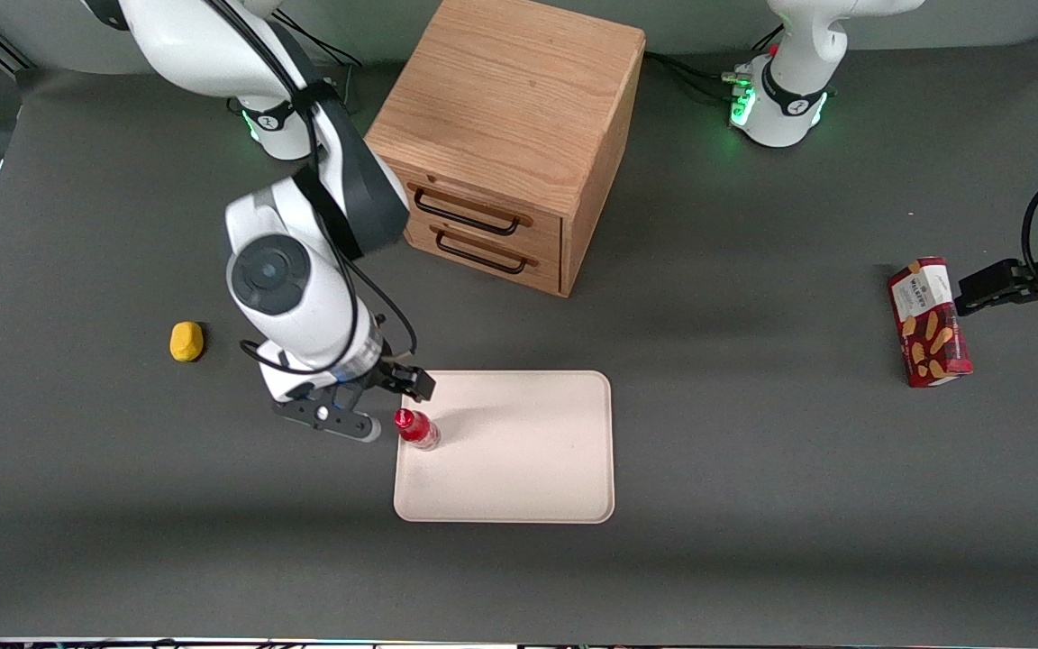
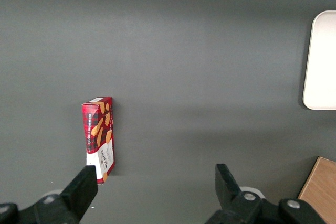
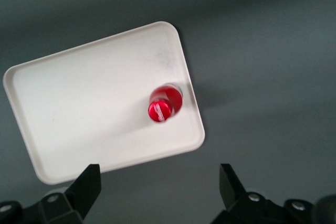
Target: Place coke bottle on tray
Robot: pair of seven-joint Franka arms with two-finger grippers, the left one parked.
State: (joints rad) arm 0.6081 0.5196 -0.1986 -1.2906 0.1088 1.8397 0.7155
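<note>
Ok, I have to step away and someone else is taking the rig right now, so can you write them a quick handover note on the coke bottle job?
Hand: open, holding nothing, just off the tray's edge toward the working arm's end of the table, high above the table.
Coke bottle: standing upright on the tray, close to that same edge; the right wrist view shows it inside the rim.
Done: bottle is on the tray and released.
Left: only to draw the arm clear without knocking the bottle, which stands well below the hand.
Elsewhere on the table: wooden drawer cabinet, yellow object, red biscuit box, none involved.
</note>
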